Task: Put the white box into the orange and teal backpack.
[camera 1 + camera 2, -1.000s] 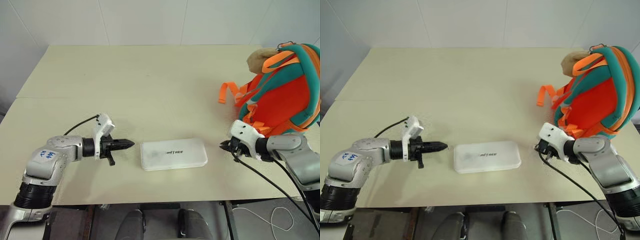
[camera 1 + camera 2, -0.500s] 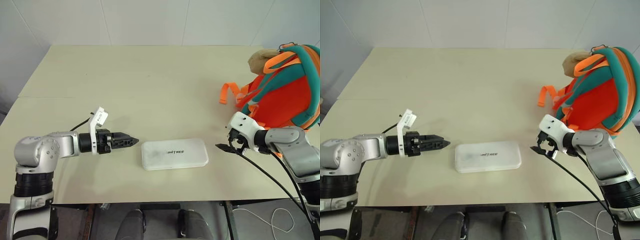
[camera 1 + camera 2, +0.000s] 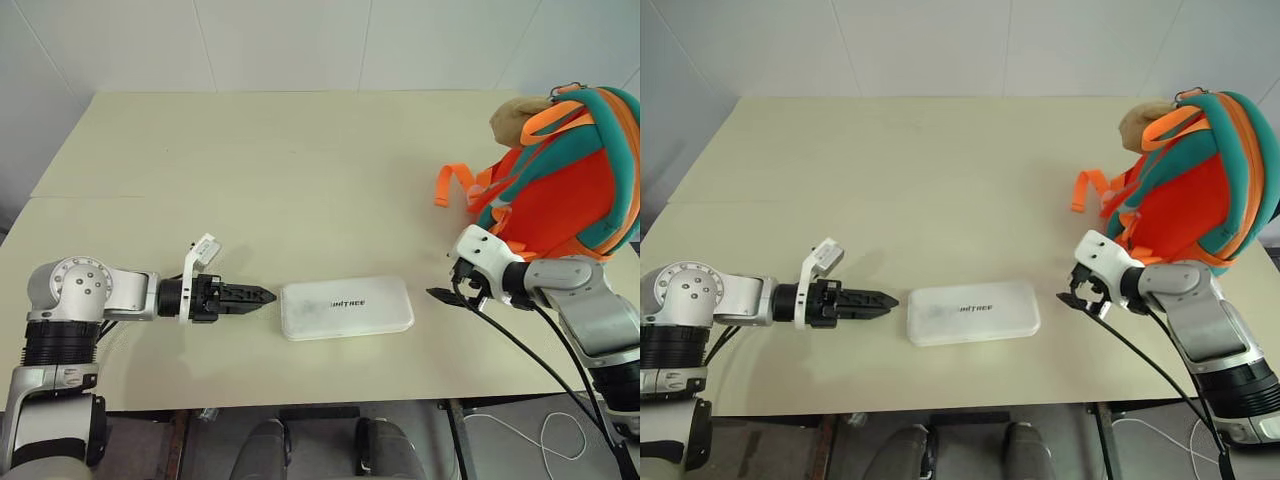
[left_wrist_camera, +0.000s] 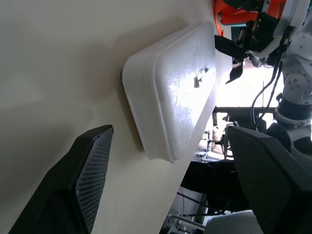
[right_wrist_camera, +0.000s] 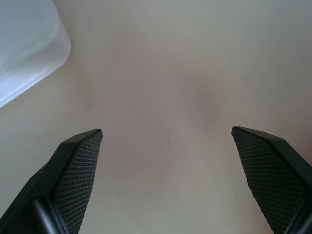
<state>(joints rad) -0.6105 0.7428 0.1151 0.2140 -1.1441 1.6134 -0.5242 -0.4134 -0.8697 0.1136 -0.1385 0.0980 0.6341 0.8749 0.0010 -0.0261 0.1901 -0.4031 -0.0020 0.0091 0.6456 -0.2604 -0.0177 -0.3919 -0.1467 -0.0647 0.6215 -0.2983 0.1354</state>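
**White box flat on the desk between two released grippers**

The white box (image 3: pixel 347 307) lies flat near the desk's (image 3: pixel 300 160) front edge, lettering up, touched by neither arm. The left gripper (image 3: pixel 262 296) points at its left end from just beside it, jaws spread wide and holding nothing. The right gripper (image 3: pixel 441 295) hangs near the box's right end, jaws also wide apart and empty. The orange and teal backpack (image 3: pixel 570 185) stands upright at the desk's right side, behind the right arm, a beige plush toy (image 3: pixel 515 117) at its top.
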